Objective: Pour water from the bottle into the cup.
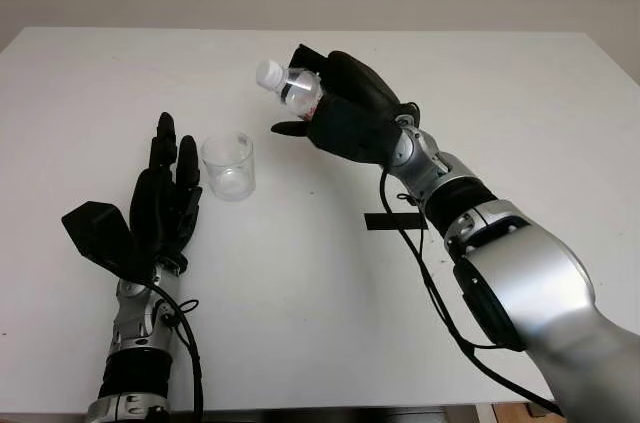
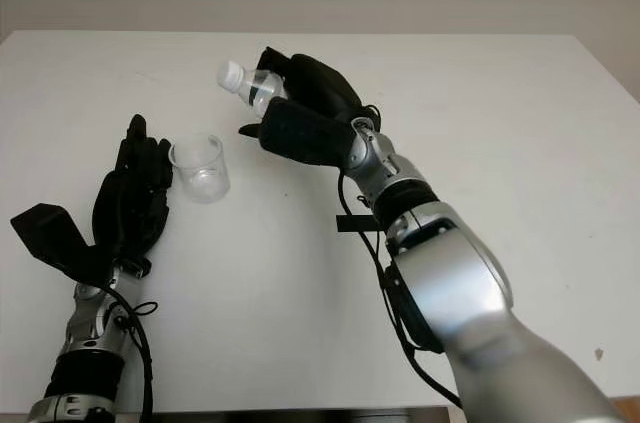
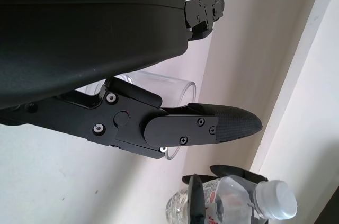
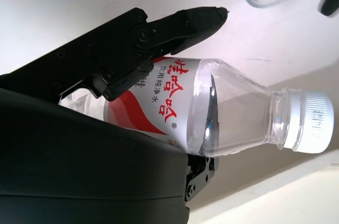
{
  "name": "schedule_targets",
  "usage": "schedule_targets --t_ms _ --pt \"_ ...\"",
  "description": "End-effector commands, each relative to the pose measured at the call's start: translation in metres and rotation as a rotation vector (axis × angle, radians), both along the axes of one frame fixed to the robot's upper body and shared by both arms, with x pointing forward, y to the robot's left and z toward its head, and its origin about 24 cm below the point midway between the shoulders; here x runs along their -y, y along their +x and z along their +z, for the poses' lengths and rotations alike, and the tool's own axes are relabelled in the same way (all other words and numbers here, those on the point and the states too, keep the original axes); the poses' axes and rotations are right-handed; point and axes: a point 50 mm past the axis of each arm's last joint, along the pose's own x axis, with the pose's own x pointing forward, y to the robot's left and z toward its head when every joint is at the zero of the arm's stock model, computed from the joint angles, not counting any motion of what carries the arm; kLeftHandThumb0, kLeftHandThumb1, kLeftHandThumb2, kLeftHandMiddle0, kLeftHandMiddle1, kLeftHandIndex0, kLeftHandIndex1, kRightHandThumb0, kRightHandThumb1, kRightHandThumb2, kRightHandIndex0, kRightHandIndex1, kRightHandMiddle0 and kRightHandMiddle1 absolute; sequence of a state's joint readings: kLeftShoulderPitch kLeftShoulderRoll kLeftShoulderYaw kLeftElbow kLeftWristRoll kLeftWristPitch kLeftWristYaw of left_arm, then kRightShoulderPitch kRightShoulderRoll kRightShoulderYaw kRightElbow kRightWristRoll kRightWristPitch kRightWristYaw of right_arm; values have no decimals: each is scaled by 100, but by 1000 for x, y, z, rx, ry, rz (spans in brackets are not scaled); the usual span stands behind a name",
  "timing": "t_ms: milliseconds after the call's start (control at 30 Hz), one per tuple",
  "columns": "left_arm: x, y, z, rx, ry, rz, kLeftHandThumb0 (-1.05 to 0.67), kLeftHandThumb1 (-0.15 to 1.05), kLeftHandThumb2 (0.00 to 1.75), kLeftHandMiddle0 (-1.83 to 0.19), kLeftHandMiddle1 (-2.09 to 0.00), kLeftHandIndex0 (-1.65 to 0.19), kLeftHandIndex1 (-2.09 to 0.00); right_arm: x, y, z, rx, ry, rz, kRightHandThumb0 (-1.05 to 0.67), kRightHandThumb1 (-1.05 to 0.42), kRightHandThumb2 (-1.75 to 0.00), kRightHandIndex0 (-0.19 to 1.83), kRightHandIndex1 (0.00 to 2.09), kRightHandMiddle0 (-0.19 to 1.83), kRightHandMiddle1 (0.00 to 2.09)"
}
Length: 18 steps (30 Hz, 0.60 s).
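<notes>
Blk hands (image 1: 345, 118), silver arms (image 1: 520, 278), blk cables (image 1: 430, 283)

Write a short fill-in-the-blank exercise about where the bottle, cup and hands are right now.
1. The bottle is held by the ____ hand.
2. The bottle's white cap is still ____.
3. The cup stands upright on the ____.
4. The left hand, holding nothing, is beside the ____.

Missing words: right; on; table; cup
</notes>
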State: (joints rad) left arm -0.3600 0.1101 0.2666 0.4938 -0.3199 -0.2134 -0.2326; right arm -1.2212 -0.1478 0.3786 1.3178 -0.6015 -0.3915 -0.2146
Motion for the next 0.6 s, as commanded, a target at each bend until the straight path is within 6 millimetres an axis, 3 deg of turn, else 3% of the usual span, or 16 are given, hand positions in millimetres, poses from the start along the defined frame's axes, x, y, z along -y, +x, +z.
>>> schedule_targets --t_ms 0,300,567 --pt "1 -7 -13 -42 -7 5 -72 105 39 12 -5 15 -5 -3 3 15 69 -64 -10 -39 -105 -25 126 209 96 209" --pt "3 -7 -15 -45 -14 0 -73 105 40 14 -5 16 -5 -9 4 19 173 -257 -56 -42 -105 -24 99 209 70 209" --pt "5 -6 -16 -38 -10 2 -74 105 39 12 -6 16 -5 -22 4 26 314 -448 -95 -40 -105 -22 105 209 62 209"
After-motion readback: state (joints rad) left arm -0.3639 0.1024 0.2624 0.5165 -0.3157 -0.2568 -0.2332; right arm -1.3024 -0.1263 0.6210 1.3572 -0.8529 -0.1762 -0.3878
